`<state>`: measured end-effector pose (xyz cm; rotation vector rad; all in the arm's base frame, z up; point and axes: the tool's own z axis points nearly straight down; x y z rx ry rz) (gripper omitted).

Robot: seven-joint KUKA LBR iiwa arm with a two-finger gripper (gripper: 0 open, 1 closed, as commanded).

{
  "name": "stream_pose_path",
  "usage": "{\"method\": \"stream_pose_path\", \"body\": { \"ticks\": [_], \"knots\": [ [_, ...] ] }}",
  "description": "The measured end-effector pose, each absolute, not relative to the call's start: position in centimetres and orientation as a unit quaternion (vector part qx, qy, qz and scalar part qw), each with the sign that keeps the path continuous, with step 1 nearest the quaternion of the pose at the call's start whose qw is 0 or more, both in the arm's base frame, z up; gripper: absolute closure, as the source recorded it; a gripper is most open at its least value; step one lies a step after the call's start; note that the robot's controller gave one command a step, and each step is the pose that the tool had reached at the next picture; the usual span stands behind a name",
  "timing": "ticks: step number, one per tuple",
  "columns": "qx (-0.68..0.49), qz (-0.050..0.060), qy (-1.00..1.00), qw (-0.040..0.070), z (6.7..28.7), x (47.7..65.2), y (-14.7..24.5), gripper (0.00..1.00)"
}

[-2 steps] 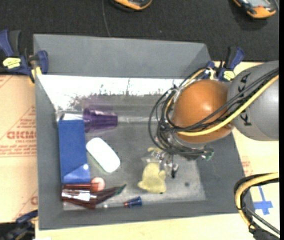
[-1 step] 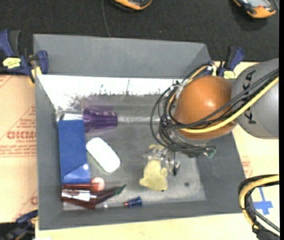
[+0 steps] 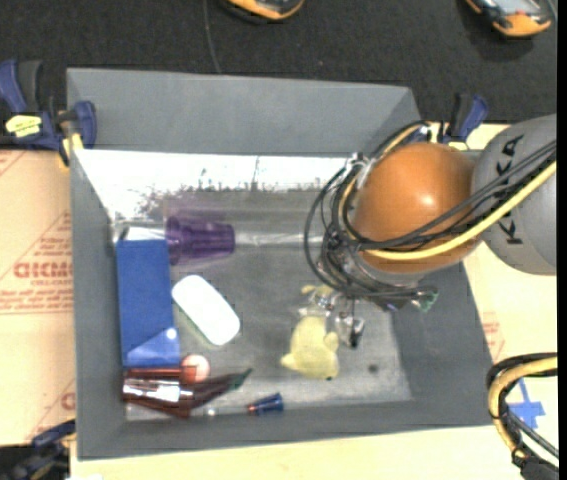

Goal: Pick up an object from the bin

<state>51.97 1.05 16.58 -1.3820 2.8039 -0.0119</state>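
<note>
The arm (image 3: 523, 203) enters the grey metal bin (image 3: 243, 118) from the right side of the camera view, with its orange cover (image 3: 408, 193) and a bundle of black and yellow cables (image 3: 328, 223) positioned over the right half of the bin floor. The gripper (image 3: 343, 326) projects below the cover, toward the front right area of the floor. Whether the gripper is open or closed cannot be determined, and no item can be confirmed as gripped. Directly beside the gripper, at its lower left, lies a pale yellow, soft-looking lump (image 3: 311, 356); the tool is at the upper right edge of this item, and contact cannot be confirmed. The remaining items are located in the left half of the bin, well apart from the gripper. A translucent purple cup (image 3: 201, 238) lies on its side near the back wall. A blue box (image 3: 145, 298) lies along the left wall, with a white oval piece (image 3: 206, 310) just beside it on the right. At the front left corner lies a dark red item (image 3: 158, 388), with a small pink ball (image 3: 195, 369) at its upper edge. A thin stick with a blue tip (image 3: 266, 404) lies along the front wall
</note>
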Motion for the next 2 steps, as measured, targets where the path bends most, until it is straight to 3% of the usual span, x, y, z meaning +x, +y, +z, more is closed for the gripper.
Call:
{"method": "stream_pose_path", "body": {
  "ticks": [2],
  "knots": [
    [-0.440,-0.005,0.898,0.010,19.10,52.10,0.98,1.00]
  ]
}}
